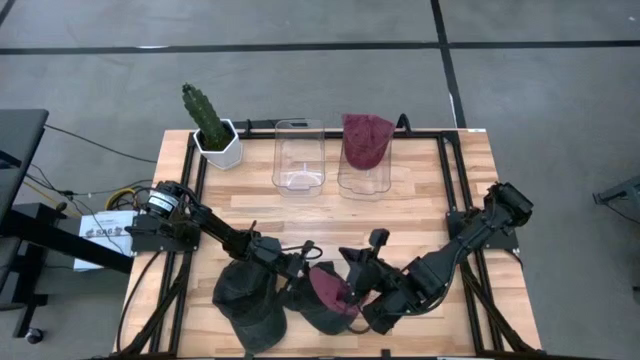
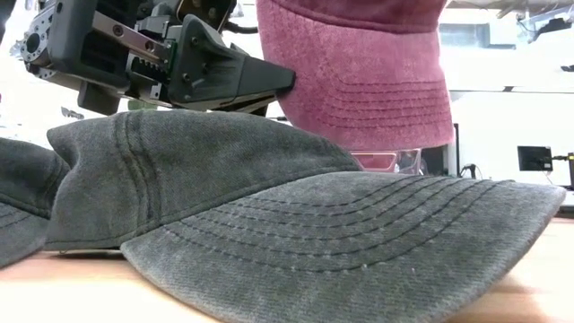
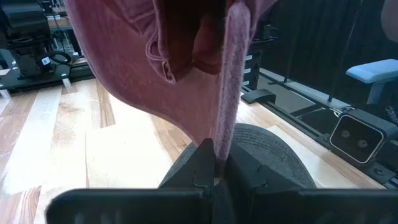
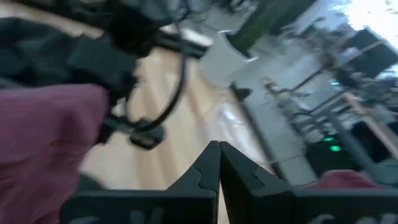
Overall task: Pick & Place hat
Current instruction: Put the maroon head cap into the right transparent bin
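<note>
High view: the maroon cap [image 1: 328,290] hangs at the near edge of the wooden table [image 1: 420,200], pinched by the left gripper [image 1: 308,272], whose fingers are clamped tight on a fold of its fabric. In the left wrist view that same cloth [image 3: 186,68] drapes above the two dark fingers [image 3: 199,171], a strip of it caught between them. The low view shows the maroon cap's brim [image 2: 377,99] lifted clear above a grey cap [image 2: 269,224] lying flat on the table, with a second grey cap [image 2: 18,215] just beside it. From above, those dark caps [image 1: 250,300] sit under and beside the held one. The right gripper [image 1: 352,268] is close to the maroon cap with its fingers pressed together and holding nothing. Farther back stand two clear bins: an empty one [image 1: 299,157] and one [image 1: 365,175] containing another maroon cap [image 1: 366,138]. A potted cactus [image 1: 212,125] stands at the far left corner
</note>
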`<state>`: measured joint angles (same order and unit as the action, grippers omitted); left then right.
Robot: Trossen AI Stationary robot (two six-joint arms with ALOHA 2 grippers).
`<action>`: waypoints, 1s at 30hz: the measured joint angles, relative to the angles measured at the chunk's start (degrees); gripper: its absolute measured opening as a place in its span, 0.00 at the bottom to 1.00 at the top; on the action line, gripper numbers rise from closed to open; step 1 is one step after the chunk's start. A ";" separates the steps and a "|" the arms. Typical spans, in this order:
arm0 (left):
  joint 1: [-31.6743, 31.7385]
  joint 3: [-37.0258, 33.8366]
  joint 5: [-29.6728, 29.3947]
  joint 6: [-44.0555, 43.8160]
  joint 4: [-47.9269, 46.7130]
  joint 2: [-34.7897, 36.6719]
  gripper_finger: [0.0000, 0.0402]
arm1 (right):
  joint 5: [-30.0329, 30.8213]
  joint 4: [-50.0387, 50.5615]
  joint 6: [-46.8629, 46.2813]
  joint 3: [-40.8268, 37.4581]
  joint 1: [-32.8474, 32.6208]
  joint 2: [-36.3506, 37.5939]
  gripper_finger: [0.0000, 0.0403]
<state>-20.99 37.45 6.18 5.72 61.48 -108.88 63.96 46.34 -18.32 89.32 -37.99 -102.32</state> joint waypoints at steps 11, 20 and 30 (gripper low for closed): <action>0.11 0.00 -0.54 -0.38 -0.27 0.00 0.05 | 10.87 6.08 -9.74 0.09 8.48 0.00 0.00; 0.07 0.00 -0.20 -0.29 -0.70 0.00 0.05 | -10.70 -2.77 -9.83 -3.36 13.23 -0.26 0.00; 0.08 0.00 4.69 -0.97 0.17 0.00 0.04 | 4.39 -14.01 2.77 -1.21 6.39 0.06 0.00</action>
<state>-20.91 37.46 10.87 4.75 61.64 -108.88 68.35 32.34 -15.55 88.10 -31.60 -102.27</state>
